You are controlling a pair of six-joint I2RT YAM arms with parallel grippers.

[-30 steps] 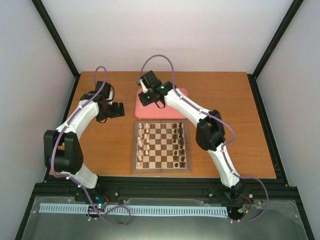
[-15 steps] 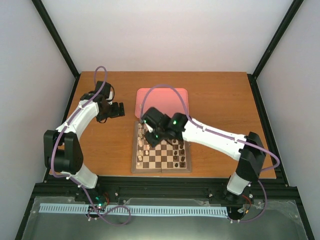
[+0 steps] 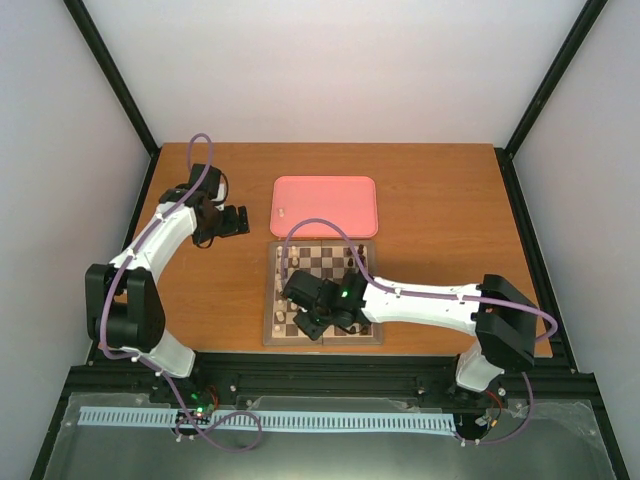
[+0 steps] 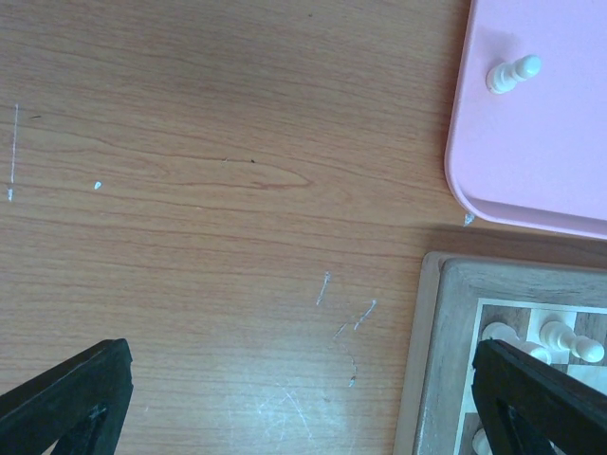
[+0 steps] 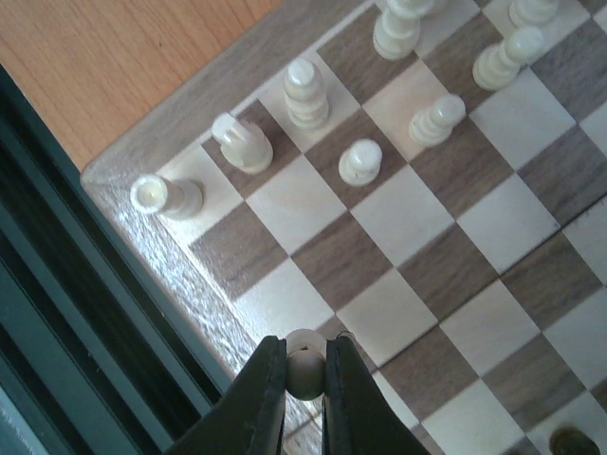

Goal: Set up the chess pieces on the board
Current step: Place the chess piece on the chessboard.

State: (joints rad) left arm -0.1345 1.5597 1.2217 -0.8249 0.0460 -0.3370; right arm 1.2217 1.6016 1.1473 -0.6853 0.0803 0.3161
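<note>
Chess piece (image 5: 304,372) (cream) pinched between right jaws, low over board (image 5: 213,90) edge

Top external, position: fixed, above and behind me.
Top external, facing: down and forward, far off; the whole table (image 3: 450,220) is in frame.
Left wrist, facing: straight down, close over bare wood; my left fingers (image 4: 66,398) sit at the lower corners.
Right wrist, facing: tilted down, very close over the near-left corner of the board (image 5: 379,246); my right fingers (image 5: 261,398) sit at bottom centre.
Shared, top and left wrist: near-left corner of the tray (image 4: 541,142), board's far-left corner.
Shared, top and right wrist: board's near-left corner.
Shared, both wrists: the board only, opposite ends of its left side.
</note>
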